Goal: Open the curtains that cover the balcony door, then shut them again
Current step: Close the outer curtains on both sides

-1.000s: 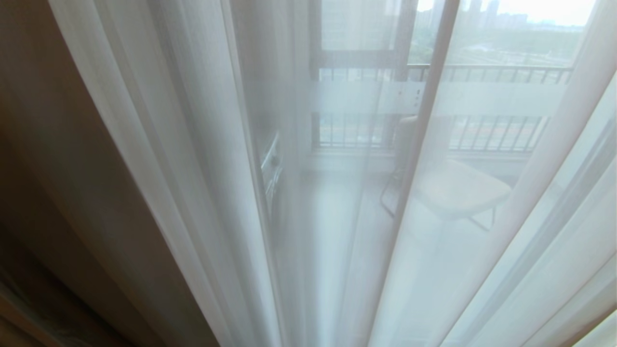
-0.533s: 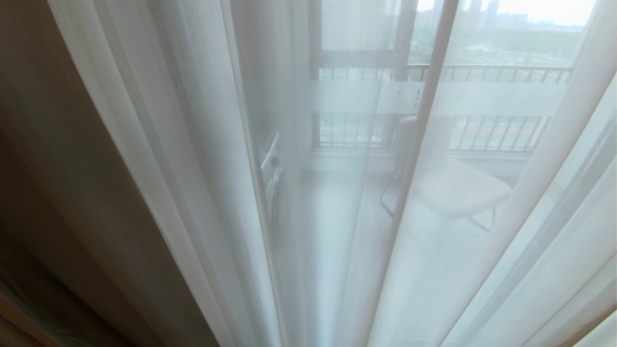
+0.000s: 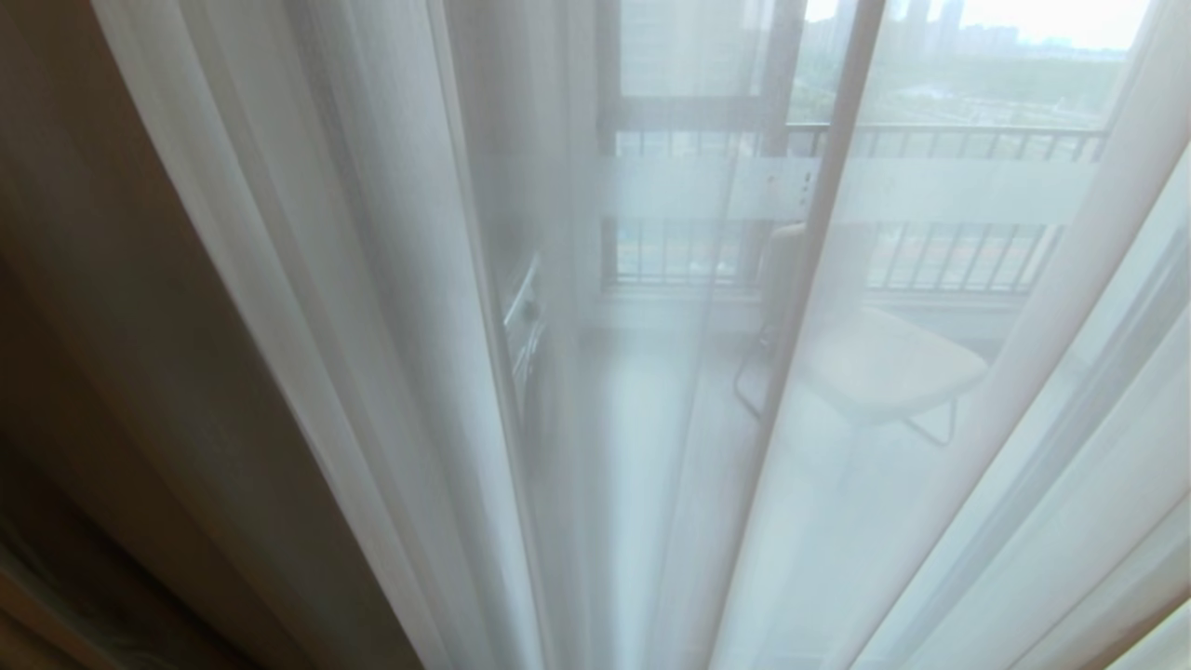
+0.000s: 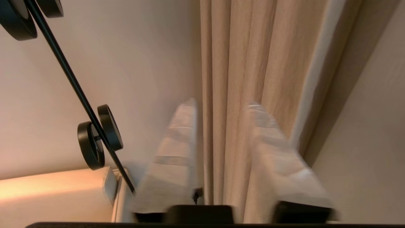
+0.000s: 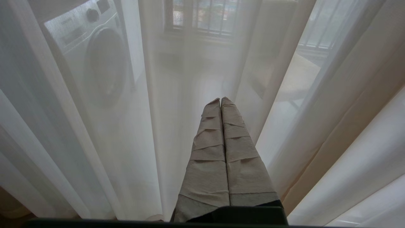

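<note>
The curtains fill the head view: see-through white sheers (image 3: pixel 391 279) hang drawn across, and a heavy beige drape (image 3: pixel 121 326) is at the far left. Through the sheers shows the balcony door (image 3: pixel 819 233), black-framed with a frosted white band. Neither arm is in the head view. In the left wrist view my left gripper (image 4: pixel 223 104) is open and blurred, with the beige drape's (image 4: pixel 246 47) folds showing in the gap between its taped fingers; whether they touch the cloth I cannot tell. My right gripper (image 5: pixel 221 99) is shut and empty, pointing at the sheers (image 5: pixel 164 126).
Behind the sheers stand a white chair (image 3: pixel 884 368) and a washing machine (image 5: pixel 95 57) on the balcony, with a barred railing (image 3: pixel 958 140) beyond. A black wall fixture of rods and discs (image 4: pixel 95 136) hangs on the pale wall beside the drape.
</note>
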Controlling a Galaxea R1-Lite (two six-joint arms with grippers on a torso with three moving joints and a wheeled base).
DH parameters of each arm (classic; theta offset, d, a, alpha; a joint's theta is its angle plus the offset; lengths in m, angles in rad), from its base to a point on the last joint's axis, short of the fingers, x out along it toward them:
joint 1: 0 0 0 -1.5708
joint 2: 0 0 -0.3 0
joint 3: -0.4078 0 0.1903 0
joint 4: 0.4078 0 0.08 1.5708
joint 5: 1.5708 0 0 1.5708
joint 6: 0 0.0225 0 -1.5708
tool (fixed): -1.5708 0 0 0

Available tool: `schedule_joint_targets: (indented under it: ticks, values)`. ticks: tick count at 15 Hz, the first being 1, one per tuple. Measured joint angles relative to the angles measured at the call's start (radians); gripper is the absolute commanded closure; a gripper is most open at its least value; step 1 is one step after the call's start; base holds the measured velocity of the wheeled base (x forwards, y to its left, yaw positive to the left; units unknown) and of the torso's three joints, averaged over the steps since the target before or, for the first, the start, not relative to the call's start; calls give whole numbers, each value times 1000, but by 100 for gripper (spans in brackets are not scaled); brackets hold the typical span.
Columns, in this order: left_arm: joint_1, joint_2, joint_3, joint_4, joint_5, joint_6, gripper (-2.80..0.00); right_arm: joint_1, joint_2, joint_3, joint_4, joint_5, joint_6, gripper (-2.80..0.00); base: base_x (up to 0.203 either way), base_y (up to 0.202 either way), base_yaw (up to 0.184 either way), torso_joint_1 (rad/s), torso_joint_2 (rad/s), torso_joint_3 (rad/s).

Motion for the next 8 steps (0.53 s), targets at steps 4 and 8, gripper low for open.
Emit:
schedule_joint_targets:
  ticks: [4,8]
  values:
    - [16,69,-7,-100,-30,0,-280,0,0,0,0,0,-1,0,0,0,0,0,0,0]
    - [62,166,-48,-189,-117,1,-280,0,0,0,0,0,0,0,0,0,0,0,0,0]
